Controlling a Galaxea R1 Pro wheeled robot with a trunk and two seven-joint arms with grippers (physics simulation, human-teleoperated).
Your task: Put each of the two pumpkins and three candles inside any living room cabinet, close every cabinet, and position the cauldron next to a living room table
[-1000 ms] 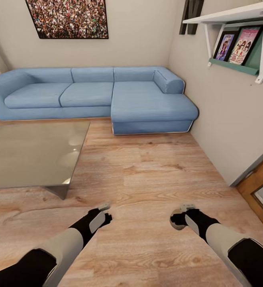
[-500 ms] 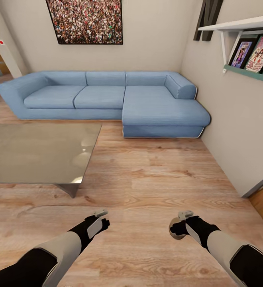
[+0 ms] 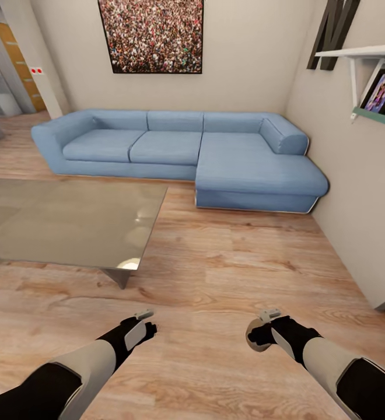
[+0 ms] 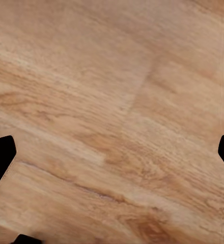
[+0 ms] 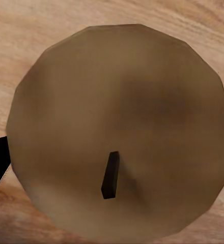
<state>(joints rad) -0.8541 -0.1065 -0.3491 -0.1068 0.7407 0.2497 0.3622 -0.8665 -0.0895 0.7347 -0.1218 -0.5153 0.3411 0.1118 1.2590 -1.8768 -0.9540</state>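
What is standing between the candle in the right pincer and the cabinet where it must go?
This cannot be judged from these pictures. The right pincer holds the candle above bare wooden floor, with the coffee table ahead to the left and the blue sofa beyond. No cabinet is in sight, so the path to it is unknown.

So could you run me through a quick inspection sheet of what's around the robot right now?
Surface: light wood plank floor, bare under both arms.
Job's things: stubby tan-brown cylinder candle with a short dark wick, held in the right tool; low glossy grey-beige coffee table ahead on the left, its top bare.
Clutter: nothing seen.
Grippers: right tool shut on the candle; left tool open above the floor, holding nothing.
Cables: nothing seen.
Surroundings: blue fabric corner sofa against the far wall, crowd picture above it, white wall shelf with framed pictures on the right.
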